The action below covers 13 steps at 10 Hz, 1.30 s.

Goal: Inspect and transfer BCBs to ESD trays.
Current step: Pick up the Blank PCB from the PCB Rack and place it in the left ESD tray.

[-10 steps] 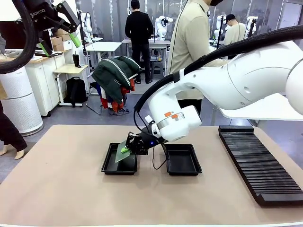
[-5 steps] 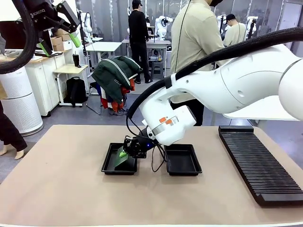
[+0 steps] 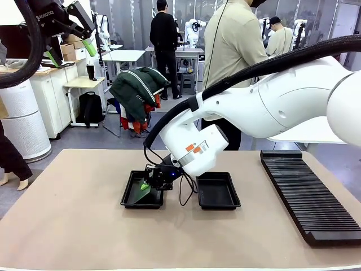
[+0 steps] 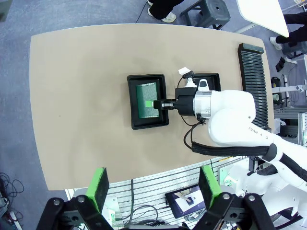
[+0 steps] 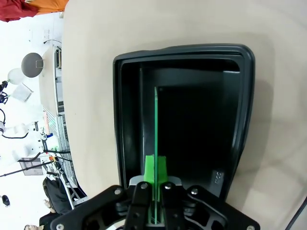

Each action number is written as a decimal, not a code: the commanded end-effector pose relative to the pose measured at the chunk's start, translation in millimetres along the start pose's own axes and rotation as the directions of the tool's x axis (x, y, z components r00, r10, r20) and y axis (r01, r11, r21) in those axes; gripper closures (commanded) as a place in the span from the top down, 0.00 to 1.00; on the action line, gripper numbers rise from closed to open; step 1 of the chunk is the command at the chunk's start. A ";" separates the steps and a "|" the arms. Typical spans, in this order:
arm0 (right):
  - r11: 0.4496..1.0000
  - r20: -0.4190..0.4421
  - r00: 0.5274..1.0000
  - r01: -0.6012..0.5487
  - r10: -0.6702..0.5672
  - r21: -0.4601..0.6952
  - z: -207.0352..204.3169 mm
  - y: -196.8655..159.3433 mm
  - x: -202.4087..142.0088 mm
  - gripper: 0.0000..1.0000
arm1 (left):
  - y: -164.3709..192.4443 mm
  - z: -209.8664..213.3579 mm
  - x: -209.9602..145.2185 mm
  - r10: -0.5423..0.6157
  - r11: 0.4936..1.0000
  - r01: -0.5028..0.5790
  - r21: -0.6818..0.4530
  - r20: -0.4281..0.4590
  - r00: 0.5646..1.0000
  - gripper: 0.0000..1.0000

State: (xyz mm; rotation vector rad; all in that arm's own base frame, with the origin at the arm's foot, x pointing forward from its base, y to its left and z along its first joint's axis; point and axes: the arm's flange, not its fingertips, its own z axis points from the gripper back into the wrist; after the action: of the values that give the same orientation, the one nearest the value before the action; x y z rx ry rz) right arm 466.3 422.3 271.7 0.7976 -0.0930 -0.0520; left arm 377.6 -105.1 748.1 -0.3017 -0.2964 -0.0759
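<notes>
Though the table (image 3: 67, 226) takes most of my front view, the right arm (image 3: 271, 107) is the big thing over it, bent low across the middle. The rack (image 3: 307, 192) lies along the table's right side, well apart from the trays. The left tray (image 3: 128, 199) and right tray (image 3: 217, 192) sit side by side at mid-table, near each other. The right gripper (image 3: 151, 179) is pinching a board (image 3: 141, 192) by one edge. It's tilted, inside the left tray. The low edge may touch the floor, hard to tell. The left gripper (image 3: 71, 52) hangs high at upper left with its fingers spread wide.
</notes>
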 end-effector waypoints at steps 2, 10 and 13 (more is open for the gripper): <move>1.000 0.008 1.000 0.006 -0.006 0.012 1.6 -2.7 -0.4 0.03 | 0.8 -0.8 -0.6 0.002 1.000 -0.002 0.000 -0.002 1.000 1.00; 0.997 -0.016 1.000 0.025 -0.026 -0.072 0.1 19.6 2.7 0.08 | 0.8 -0.8 -0.6 0.002 1.000 -0.002 0.000 -0.002 1.000 1.00; 0.992 -0.019 0.999 0.027 -0.030 -0.123 -0.8 34.8 2.4 0.13 | 0.8 -0.8 -0.6 0.002 1.000 -0.002 0.000 -0.002 1.000 1.00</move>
State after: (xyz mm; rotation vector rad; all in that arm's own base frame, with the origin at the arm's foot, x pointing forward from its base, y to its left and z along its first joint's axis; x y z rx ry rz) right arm 466.5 436.9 285.0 0.7044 -0.0577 -0.0630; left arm 377.6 -105.1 748.1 -0.3017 -0.2964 -0.0759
